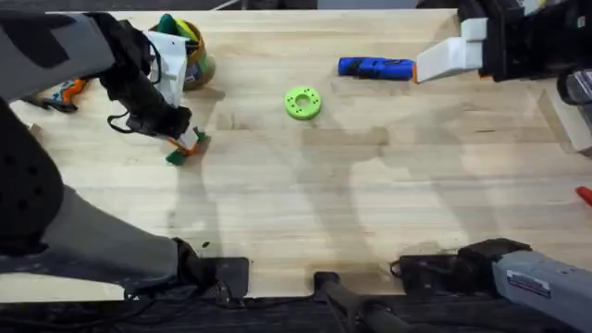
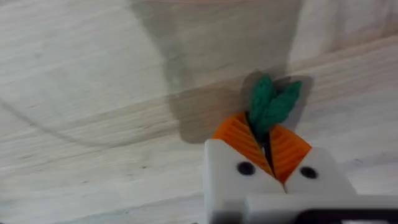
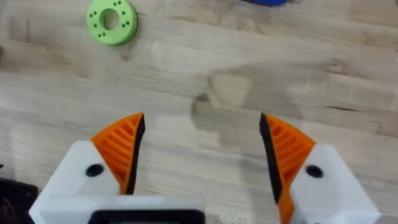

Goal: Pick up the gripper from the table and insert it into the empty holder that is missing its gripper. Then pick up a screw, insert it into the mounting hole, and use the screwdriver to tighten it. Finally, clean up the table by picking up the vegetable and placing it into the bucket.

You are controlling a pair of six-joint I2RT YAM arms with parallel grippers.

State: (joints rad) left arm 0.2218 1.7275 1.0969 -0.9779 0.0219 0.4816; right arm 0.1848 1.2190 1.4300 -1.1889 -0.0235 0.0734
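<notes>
My left gripper (image 1: 186, 141) is shut on the vegetable (image 1: 174, 158), low over the table's left side. In the left wrist view its orange pads (image 2: 239, 140) pinch the green stalks of the vegetable (image 2: 272, 102), which stick out past the tips. The tan bucket (image 1: 202, 67) with coloured toys stands at the back left, just beyond that arm. The blue screwdriver (image 1: 374, 67) lies at the back, right of centre. My right gripper (image 1: 422, 68) hovers at its right end, open (image 3: 202, 146), with bare wood between its pads. The loose gripper, the holder and the screw are out of view.
A lime-green disc (image 1: 302, 102) lies at the back centre and shows as the disc (image 3: 112, 20) in the right wrist view. An orange object (image 1: 67, 91) lies at the left edge. A red item (image 1: 584, 194) sits at the right edge.
</notes>
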